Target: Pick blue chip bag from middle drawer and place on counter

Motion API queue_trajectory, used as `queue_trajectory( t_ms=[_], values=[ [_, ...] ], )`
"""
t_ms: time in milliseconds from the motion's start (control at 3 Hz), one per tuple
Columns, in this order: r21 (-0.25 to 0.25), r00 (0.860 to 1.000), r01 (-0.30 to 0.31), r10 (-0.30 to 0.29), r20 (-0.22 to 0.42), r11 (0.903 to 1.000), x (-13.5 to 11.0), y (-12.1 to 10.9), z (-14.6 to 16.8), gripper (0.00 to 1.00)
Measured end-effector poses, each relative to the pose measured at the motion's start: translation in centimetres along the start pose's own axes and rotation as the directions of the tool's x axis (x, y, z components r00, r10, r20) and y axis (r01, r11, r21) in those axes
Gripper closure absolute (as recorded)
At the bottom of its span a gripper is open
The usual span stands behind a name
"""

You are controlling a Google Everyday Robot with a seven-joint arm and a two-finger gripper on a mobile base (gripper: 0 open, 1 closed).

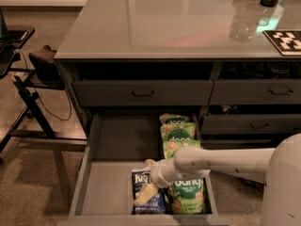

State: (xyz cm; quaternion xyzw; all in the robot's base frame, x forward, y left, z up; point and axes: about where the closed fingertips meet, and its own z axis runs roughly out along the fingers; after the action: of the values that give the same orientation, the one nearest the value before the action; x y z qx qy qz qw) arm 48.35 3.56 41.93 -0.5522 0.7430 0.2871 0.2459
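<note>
The blue chip bag lies flat at the front of the open middle drawer, dark navy with white lettering. My gripper reaches in from the right on a white arm and sits directly over the bag. It is open, with one pale finger lying on the bag's face and the other near the bag's top edge. Part of the bag is hidden beneath it. The glossy grey-green counter tops the cabinet above.
Several green "dang" bags fill the drawer's right side, one touching the blue bag. Closed drawers with dark handles sit above and to the right. A clear bottle and a black-and-white marker are on the counter. A black stand is at left.
</note>
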Motion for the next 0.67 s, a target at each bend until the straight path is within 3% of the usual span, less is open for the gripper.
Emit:
queue_trajectory(
  t_ms=[333, 667],
  values=[
    [0.039, 1.0, -0.006, 0.006, 0.008, 0.9992, 2.0, -1.9, -0.7, 0.0],
    [0.042, 1.0, 0.012, -0.012, -0.003, 0.999, 3.6, -2.9, -0.5, 0.0]
  ],
)
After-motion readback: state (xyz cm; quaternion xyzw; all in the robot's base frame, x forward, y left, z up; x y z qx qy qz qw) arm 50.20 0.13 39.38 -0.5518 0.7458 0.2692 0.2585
